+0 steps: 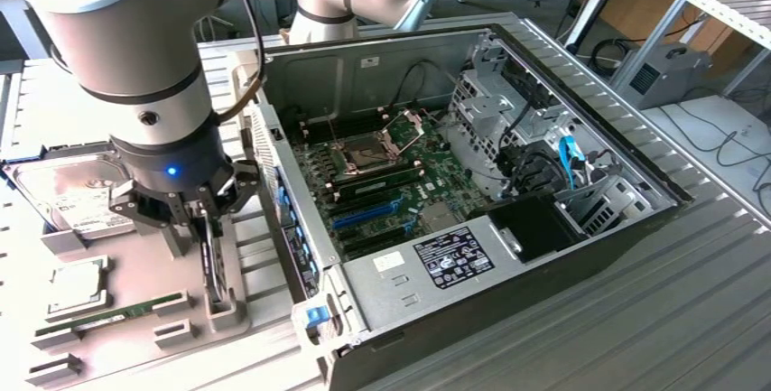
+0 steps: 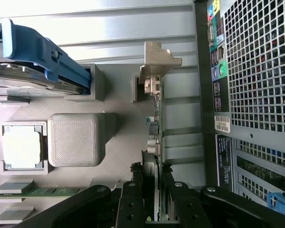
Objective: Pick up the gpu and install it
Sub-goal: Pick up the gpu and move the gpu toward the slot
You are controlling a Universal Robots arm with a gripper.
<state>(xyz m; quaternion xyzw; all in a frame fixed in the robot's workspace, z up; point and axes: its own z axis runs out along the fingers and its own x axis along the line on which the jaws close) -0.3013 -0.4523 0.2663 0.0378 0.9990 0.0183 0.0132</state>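
1. The graphics card [image 1: 217, 274] is pictured standing on its long edge in a slot of the grey parts tray [image 1: 121, 355]. It is just beside the open computer case [image 1: 597, 111], on the exterior view's left.
2. The gripper [image 1: 205, 233] is set down over the card's upper edge. Its fingers [image 2: 133, 199] are narrowed onto both faces of the board, so the card appears to be clamped rather than merely straddled.
3. A slip is judged the main risk. Only a thin strip away from the bracket [image 2: 156, 59] is pinched, so that far end could sag or swing once the card is raised.
4. A snag is also possible, because the bracket sits right beside a raised block of the tray. A crooked pull could jam the card or drag the tray along with it.
5. The case wall stands close by, so a tilted card could be knocked against it. The connector edge could be damaged if it is pressed into the motherboard slot out of line.
6. In the wrist view the card is seen edge-on as a thin green board dotted with small parts, ending in a bent silver bracket. In the exterior view it reads as a dark upright strip.
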